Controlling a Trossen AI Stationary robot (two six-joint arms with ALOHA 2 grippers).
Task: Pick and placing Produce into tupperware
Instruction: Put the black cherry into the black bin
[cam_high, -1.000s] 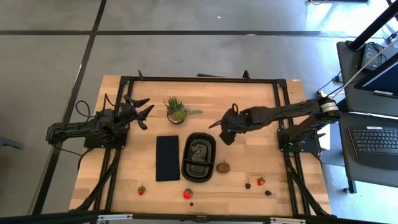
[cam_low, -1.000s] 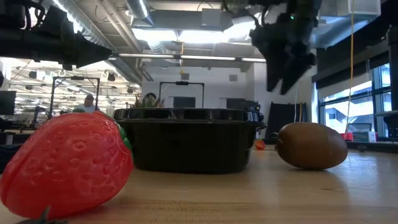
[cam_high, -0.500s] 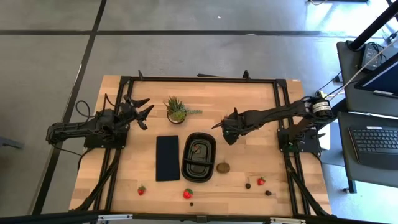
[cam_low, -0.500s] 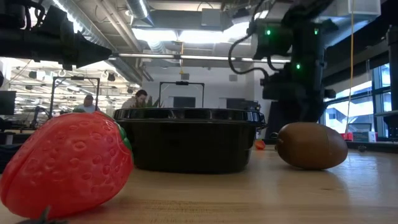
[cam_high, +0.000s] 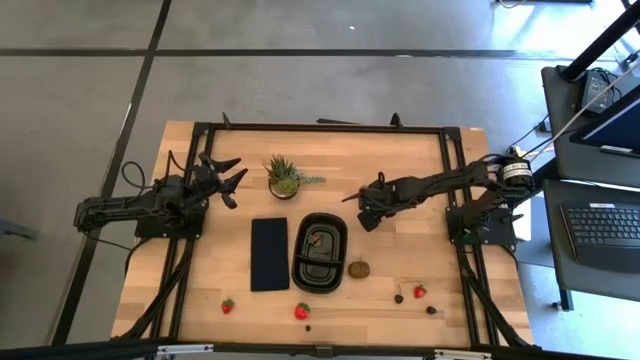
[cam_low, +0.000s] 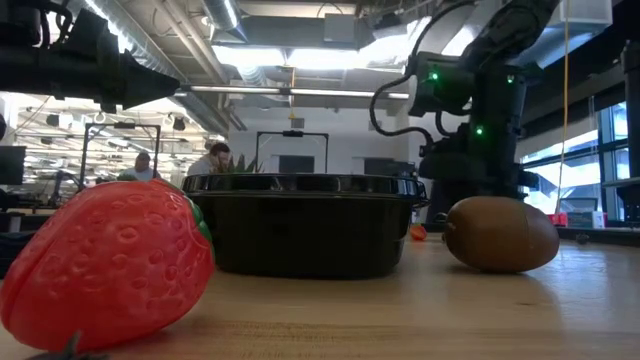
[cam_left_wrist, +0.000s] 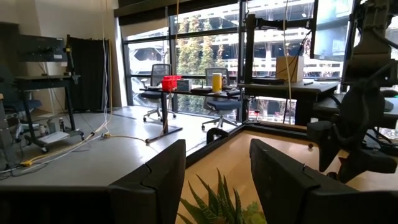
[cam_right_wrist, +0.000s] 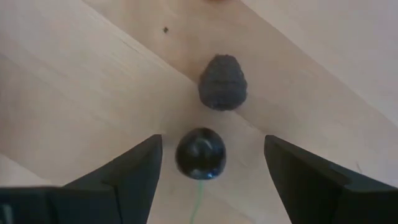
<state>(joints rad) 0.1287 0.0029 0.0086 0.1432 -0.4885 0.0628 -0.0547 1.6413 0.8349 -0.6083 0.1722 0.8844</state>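
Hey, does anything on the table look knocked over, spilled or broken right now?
Nothing stands out. The tupperware sits flat on the wood, the potted plant stands upright, and the kiwi and the strawberries lie loose on the table, looking whole. No spill or damage shows.

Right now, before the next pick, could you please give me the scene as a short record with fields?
left gripper: open, idle beside the potted plant
right gripper: open, over the wood past the tupperware's corner; dark round berry between its fingers, not gripped
tupperware contents: one red item
outside it: kiwi, three strawberries, small dark berries
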